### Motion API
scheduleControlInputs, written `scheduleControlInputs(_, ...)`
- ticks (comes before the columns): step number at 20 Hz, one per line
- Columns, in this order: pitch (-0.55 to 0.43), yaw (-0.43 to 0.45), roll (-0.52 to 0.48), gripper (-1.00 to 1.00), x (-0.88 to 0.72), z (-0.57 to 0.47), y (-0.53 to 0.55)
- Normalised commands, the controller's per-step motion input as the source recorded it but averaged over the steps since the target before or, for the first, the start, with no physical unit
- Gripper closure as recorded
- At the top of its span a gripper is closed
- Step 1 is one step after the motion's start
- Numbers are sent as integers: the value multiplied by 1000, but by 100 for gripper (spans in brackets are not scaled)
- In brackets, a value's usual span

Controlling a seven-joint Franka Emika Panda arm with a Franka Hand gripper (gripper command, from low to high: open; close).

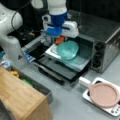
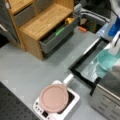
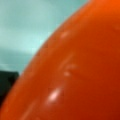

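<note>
In a front view, the gripper [image 1: 59, 37] hangs from the blue-and-white wrist above the rear left corner of the oven tray [image 1: 82, 61], which is drawn out over the lowered oven door [image 1: 56, 71]; an orange object [image 1: 60, 39] shows directly beneath the gripper and appears pinched there, although the fingertips themselves are hidden. A teal bowl [image 1: 67, 49] sits on the tray just beside the orange object, toward the tray's middle. The toaster oven [image 1: 105, 37] stands at the counter's far right, a pink pan [image 1: 103, 94] rests on a white electric hob at the near right corner, and a wooden cabinet [image 1: 20, 97] with an open drawer [image 1: 37, 86] fills the near left corner. In a front view taken from the opposite side, the gripper [image 2: 114, 47] is seen at the right edge, lowered onto the far rim of the teal bowl [image 2: 107, 61] on the oven tray [image 2: 91, 71] (the orange object is not visible here). The pink pan [image 2: 53, 97] on the white electric hob lies near the counter's bottom edge, and the wooden cabinet [image 2: 42, 21] with its open drawer [image 2: 56, 37] occupies the upper left. In the wrist view, the orange object [image 3: 80, 75] fills nearly the whole frame, with the pale teal bowl [image 3: 27, 27] behind it at upper left; no fingers are visible.
</note>
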Motion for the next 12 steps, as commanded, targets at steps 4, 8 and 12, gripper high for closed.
scheduleControlInputs(4,129,-8,142,100,184,-123,-2)
scheduleControlInputs(8,157,6,129,100,244,-78,8)
scheduleControlInputs(12,172,25,97,100,238,-21,-8)
